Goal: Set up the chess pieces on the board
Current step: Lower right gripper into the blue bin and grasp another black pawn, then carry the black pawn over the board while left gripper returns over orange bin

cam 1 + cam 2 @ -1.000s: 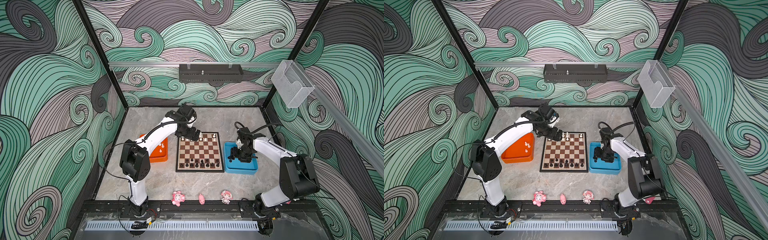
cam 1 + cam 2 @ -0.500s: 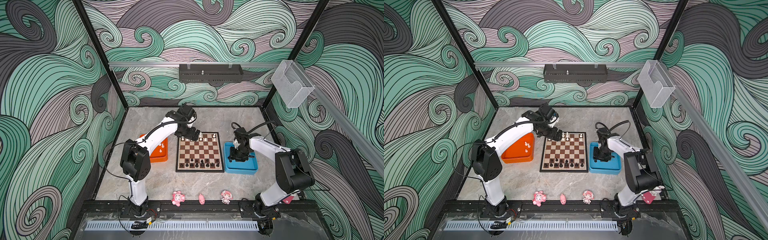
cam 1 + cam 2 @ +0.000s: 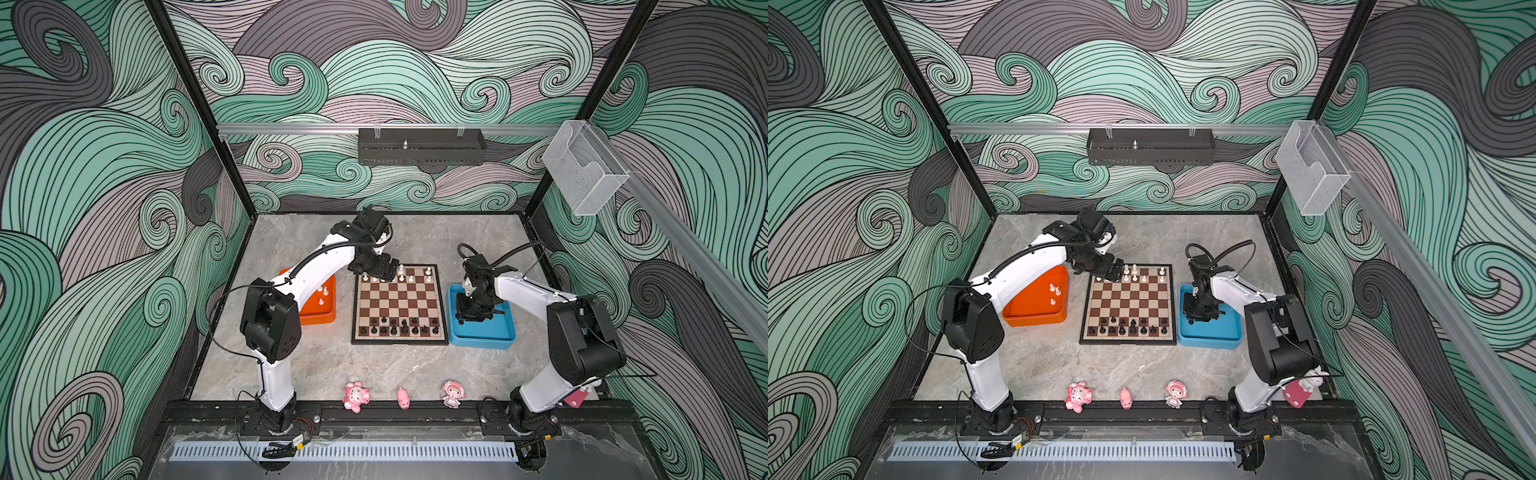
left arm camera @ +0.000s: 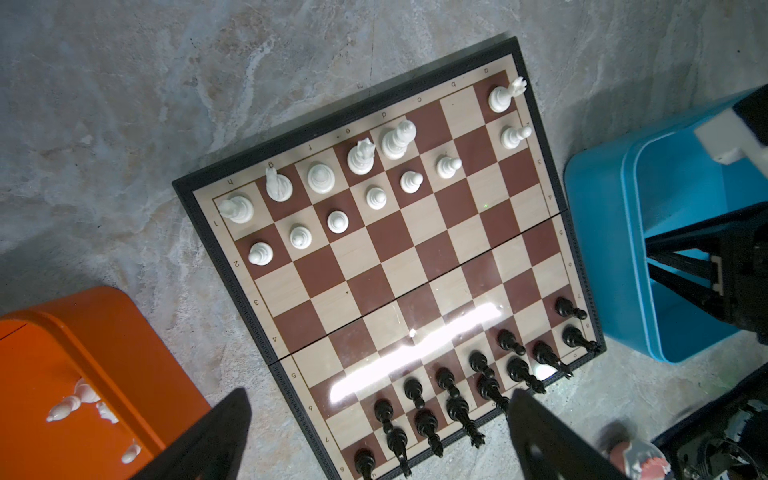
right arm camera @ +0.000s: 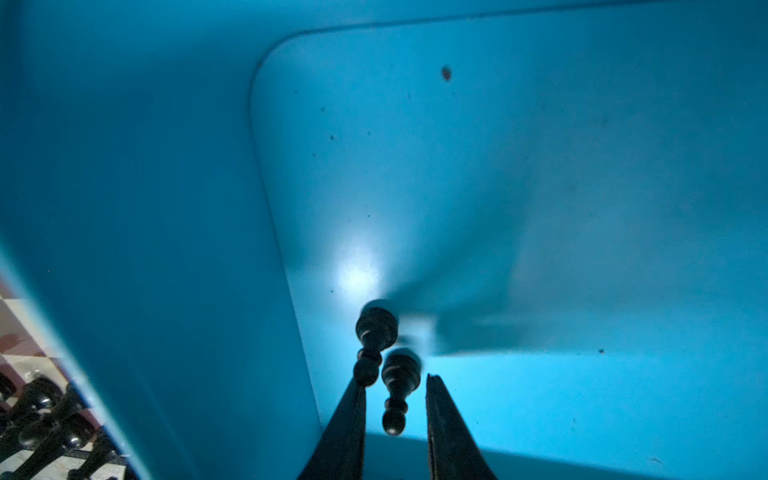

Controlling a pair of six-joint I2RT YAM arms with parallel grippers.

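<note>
The right tool (image 5: 395, 379) stands narrowly parted astride a light, slick black plastic pawn (image 5: 395, 392) lying in the blue plastic tray (image 5: 166, 208), probably best pinched at its slim waist, while the left tool (image 4: 379, 394) gapes empty over the brown-and-cream chessboard (image 4: 415, 257).

Blue tray (image 3: 482, 341) is sitting around my right hand (image 3: 469, 318), and an orange tray (image 3: 318, 318) is lying near my left hand (image 3: 384, 274). Three pink figurines (image 3: 403, 399) are standing in a row much nearer me than both hands on the grey marbled tabletop (image 3: 374, 370). A white wire mesh bin (image 3: 584, 166) is hanging high beyond my right hand.
</note>
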